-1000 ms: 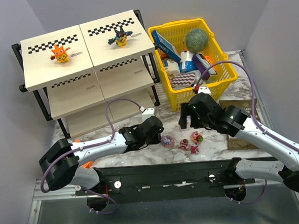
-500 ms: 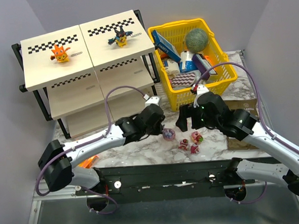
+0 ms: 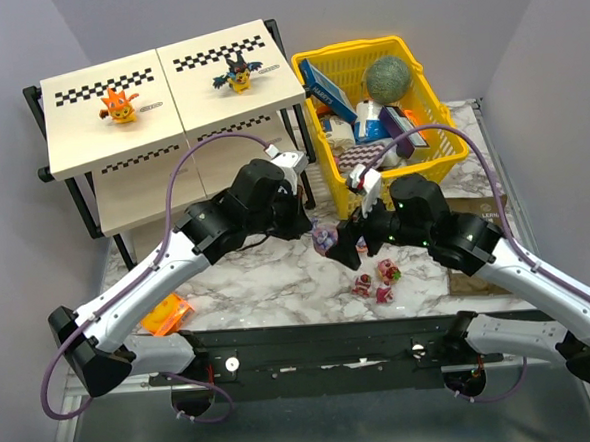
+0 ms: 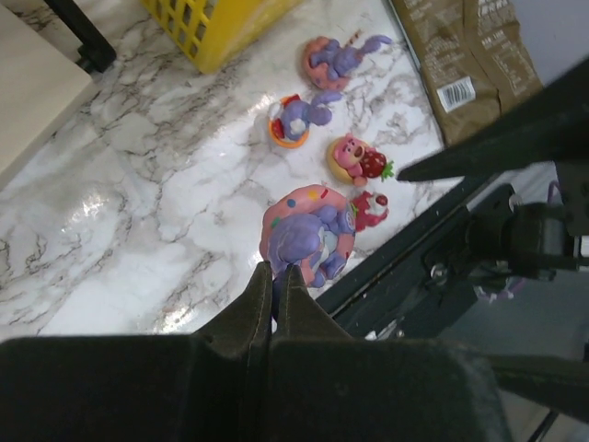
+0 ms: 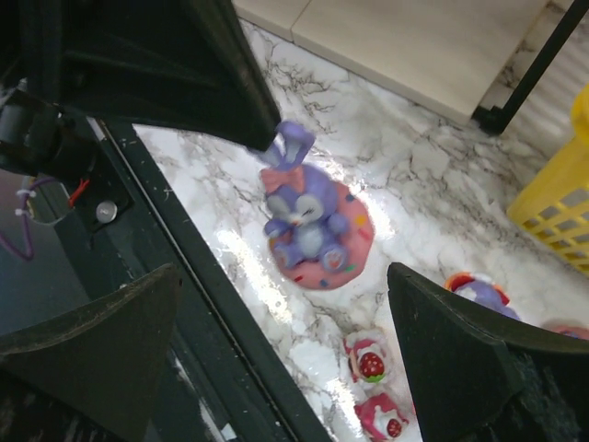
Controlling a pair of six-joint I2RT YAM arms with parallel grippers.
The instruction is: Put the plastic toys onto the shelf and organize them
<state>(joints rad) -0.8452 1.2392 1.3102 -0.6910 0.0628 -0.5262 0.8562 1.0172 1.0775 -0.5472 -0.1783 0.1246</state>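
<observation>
My left gripper (image 3: 313, 230) is shut on the ear of a purple bunny toy on a pink doughnut base (image 3: 324, 240) and holds it above the marble table. In the left wrist view the shut fingers (image 4: 274, 281) pinch the ear with the bunny toy (image 4: 308, 235) hanging past them. My right gripper (image 3: 355, 247) is open right beside it, and the right wrist view shows the bunny toy (image 5: 313, 226) ahead of the wide jaws. Three small red-pink toys (image 3: 377, 281) lie on the table. An orange toy (image 3: 120, 104) and a black-and-yellow winged toy (image 3: 237, 75) stand on top of the shelf (image 3: 91, 153).
A yellow basket (image 3: 442, 162) with boxes and a green ball stands at the back right. A brown box (image 3: 487, 217) lies at the right edge, partly under my right arm. A flat orange packet (image 3: 163, 314) lies near the front left. Other toys (image 4: 342, 60) (image 4: 299, 118) lie near the basket.
My left gripper closed on the bunny toy and lifted it off the table, back toward the shelf. My right gripper shifted left beside it.
</observation>
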